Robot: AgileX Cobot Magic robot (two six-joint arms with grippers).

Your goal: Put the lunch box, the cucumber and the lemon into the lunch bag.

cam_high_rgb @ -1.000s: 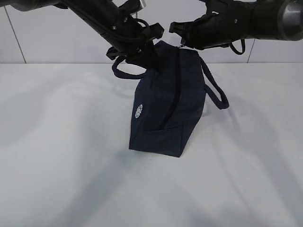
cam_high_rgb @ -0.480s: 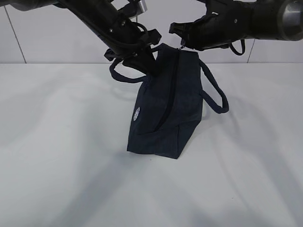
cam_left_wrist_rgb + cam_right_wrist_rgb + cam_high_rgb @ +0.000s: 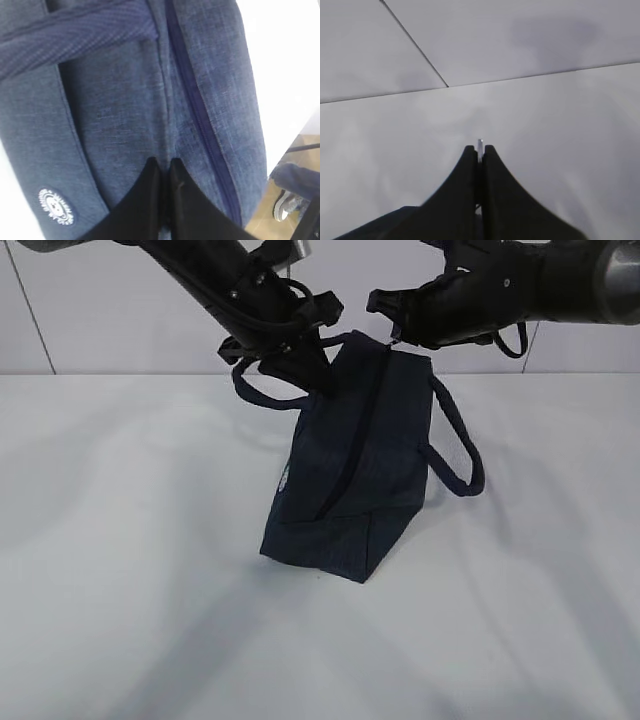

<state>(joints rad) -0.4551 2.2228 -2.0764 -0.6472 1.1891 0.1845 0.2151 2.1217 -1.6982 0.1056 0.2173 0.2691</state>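
Both arms matte black all over, chunky angular housings with a few small pale screw heads dotted along the left arm [image 3: 215, 270]. Shiny silver cylinder [image 3: 296, 250] poking up near the left wrist. Right arm [image 3: 520, 285] fatter, ending in a rounded grey metallic joint [image 3: 615, 275] at the frame edge, with a thin black cable loop [image 3: 510, 340] dangling underneath. Fingers [image 3: 145, 200] smooth black plastic, tapering into curved blade-like tips, same on the right fingers [image 3: 462, 195].

No readable text anywhere.
The lunch bag [image 3: 125, 125] is showing a small round white emblem [image 3: 56, 205] on its side, but any lettering in it is staying too blurred to read.
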